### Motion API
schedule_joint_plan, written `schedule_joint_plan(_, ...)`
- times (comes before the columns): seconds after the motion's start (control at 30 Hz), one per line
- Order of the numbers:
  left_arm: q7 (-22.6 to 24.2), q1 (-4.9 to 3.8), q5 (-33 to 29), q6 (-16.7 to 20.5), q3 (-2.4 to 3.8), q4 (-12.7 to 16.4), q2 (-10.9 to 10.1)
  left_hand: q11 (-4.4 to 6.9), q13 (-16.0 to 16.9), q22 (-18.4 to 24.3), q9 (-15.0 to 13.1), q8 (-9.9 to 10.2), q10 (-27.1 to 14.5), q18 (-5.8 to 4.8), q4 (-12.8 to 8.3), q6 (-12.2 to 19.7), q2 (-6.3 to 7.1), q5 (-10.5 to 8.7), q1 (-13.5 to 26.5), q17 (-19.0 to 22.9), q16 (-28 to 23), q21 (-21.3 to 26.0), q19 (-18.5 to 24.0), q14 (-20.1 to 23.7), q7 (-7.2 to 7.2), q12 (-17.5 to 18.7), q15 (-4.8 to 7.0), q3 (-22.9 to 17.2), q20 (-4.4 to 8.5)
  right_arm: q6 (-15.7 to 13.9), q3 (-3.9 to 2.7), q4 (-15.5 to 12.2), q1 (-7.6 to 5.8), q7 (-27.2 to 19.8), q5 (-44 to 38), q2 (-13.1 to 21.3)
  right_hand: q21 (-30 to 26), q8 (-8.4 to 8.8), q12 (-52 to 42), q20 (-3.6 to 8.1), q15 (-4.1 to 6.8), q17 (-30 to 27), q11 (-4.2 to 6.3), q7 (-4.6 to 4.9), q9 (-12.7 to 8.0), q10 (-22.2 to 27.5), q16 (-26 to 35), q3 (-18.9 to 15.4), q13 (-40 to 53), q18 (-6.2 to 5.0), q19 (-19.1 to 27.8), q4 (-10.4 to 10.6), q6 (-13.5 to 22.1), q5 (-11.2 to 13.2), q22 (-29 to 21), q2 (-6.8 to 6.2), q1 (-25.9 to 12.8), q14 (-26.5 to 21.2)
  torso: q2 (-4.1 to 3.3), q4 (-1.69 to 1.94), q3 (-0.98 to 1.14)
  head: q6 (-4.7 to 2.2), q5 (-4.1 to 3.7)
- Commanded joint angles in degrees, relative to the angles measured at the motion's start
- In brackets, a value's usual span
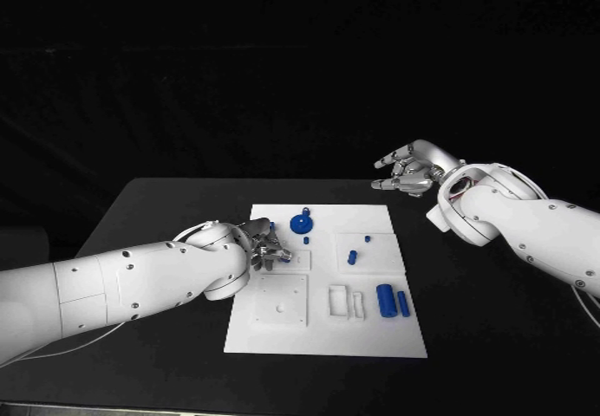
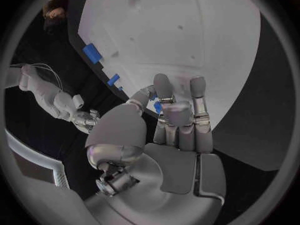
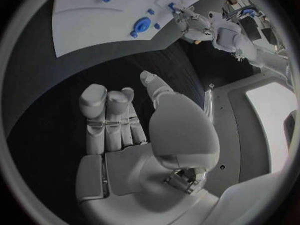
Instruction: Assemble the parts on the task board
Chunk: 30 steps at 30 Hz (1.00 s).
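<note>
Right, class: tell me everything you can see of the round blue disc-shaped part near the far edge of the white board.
The round blue disc-shaped part looks like smooth plastic. It is flat and circular, with a separate small blue part just behind it, and it rests on the white task board near its far edge. No hand touches it; the left hand is close beside it. The right wrist view shows a paler centre.

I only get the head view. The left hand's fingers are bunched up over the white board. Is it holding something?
Observer: Yes. The left wrist view shows the left hand pinching a small blue part between thumb and fingers.
Operator: Does the right hand have one too?
Observer: No. The right wrist view shows the right hand with a bare palm and nothing in its fingers.
</note>
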<state>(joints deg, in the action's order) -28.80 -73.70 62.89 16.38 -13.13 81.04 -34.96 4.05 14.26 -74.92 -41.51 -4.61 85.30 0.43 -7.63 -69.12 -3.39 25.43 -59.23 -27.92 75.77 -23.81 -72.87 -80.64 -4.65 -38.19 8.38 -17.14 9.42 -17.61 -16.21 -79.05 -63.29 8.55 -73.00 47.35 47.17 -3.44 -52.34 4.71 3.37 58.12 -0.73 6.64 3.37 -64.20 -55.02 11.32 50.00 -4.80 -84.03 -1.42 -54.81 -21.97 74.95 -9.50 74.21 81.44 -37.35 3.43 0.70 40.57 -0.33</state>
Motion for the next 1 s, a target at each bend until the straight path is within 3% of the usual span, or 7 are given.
schedule_joint_plan(0.03,-1.4,0.84,-0.4,-4.1,-0.63,0.0,0.4,1.37,-0.2,-1.1,-0.6,-0.3,1.5,-0.43,-0.3,-13.8,-1.06,0.01,0.1,-0.1,0.2,-0.3,-0.4,0.0,8.02,-0.3,0.44,-0.4,-0.03,0.7,-0.03,0.0,0.05,-0.5,0.0,-0.1,-0.2,0.02,-0.2,0.09,0.36,-0.1,0.35,0.08,0.1,0.2,0.4,-0.2,-0.1,-0.71,-1.9,0.1,-0.2,-0.5,5.7,-0.06,-0.5,-0.1,-0.01,-0.01,-0.01,-0.04,-0.04)
schedule_joint_plan(0.37,-1.4,0.84,-0.5,-3.8,-0.62,-0.3,0.7,1.49,-1.0,-1.1,-3.9,-0.8,1.6,-0.43,-2.1,-13.8,-2.19,1.72,3.1,-1.0,0.8,-0.8,-0.3,-0.1,8.23,-0.9,0.47,-2.2,-0.02,0.7,-0.03,0.1,0.09,-0.6,0.0,-0.1,-0.2,0.01,-0.1,0.11,0.38,0.0,0.37,0.08,0.1,0.2,0.4,-0.1,-0.1,-0.7,-1.9,0.1,-0.3,-1.3,5.7,-0.12,-0.5,0.0,-0.02,0.03,-0.04,0.03,-0.02)
schedule_joint_plan(0.6,-1.4,0.84,-0.8,-3.5,-0.62,-0.5,0.8,1.52,-1.9,-1.1,-5.8,-1.3,1.5,-0.43,-1.8,-14.1,-3.02,0.38,4.9,-1.2,0.9,-0.9,-0.2,0.0,8.44,-1.0,0.43,-2.3,-0.11,0.7,-0.03,0.2,0.14,-0.6,0.1,-0.2,-0.2,0.01,-0.1,0.11,0.39,-0.1,0.38,0.09,0.1,0.2,0.4,0.0,-0.1,-0.7,-1.9,0.0,-0.3,-1.8,5.7,-0.11,-0.5,-0.1,0.01,0.03,-0.05,0.05,0.04)
schedule_joint_plan(1.0,-1.4,0.84,-0.8,-3.7,-0.61,-0.6,0.9,1.51,-3.1,-1.1,-6.7,-1.1,1.5,-0.43,-1.4,-14.0,-2.6,0.09,3.5,-0.9,0.6,-0.9,-0.3,-0.1,8.42,-1.2,0.42,-2.1,-0.12,0.9,-0.03,0.2,0.17,-0.6,0.1,-0.2,-0.3,0.01,-0.1,0.13,0.4,-0.1,0.38,0.08,0.1,0.2,0.4,0.3,-0.1,-0.7,-1.9,-0.1,-0.3,-2.3,5.7,-0.13,-0.6,0.0,-0.01,0.02,-0.05,0.08,-0.08)
